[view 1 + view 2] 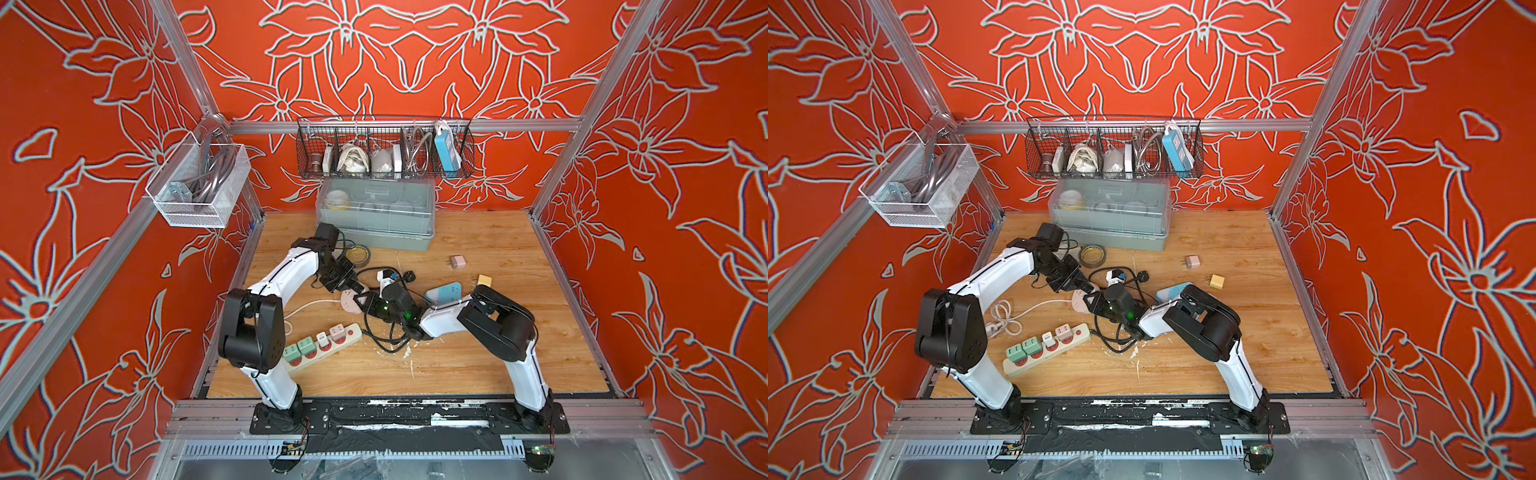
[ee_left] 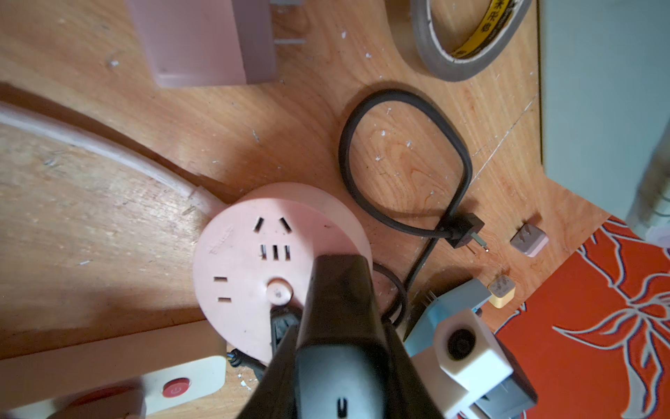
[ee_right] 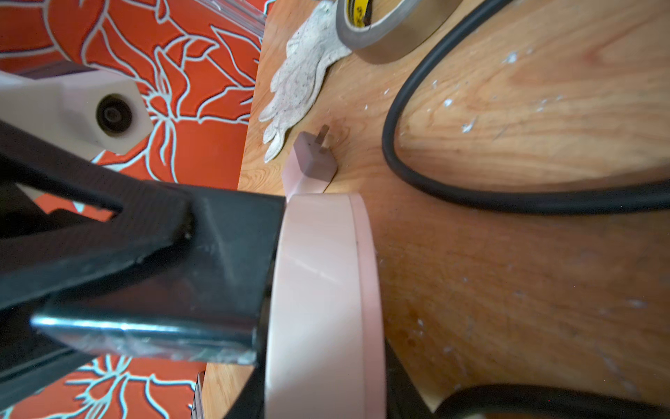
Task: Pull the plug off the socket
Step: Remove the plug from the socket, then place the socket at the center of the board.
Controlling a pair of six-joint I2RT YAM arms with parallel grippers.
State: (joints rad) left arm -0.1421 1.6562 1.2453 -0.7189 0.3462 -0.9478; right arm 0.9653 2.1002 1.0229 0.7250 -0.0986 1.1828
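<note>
Apparently the pink plug [image 3: 311, 163] lies loose on the desk [image 3: 507, 254], prongs bare, just beyond the round pink socket [image 2: 253, 261] from the right pincer [image 1: 371, 302]. The socket's visible slots stand empty. The left pincer [image 2: 337, 268] has its jaws around a dark block, tip on the socket's face. The right pincer is holding the socket by its rim. The plug looks light, hard and smooth, so grip its flat sides, not the prongs.

Both arms reach inward; left hand [image 1: 353, 286], right hand [image 1: 366, 304] gripping, nearly meeting.
</note>
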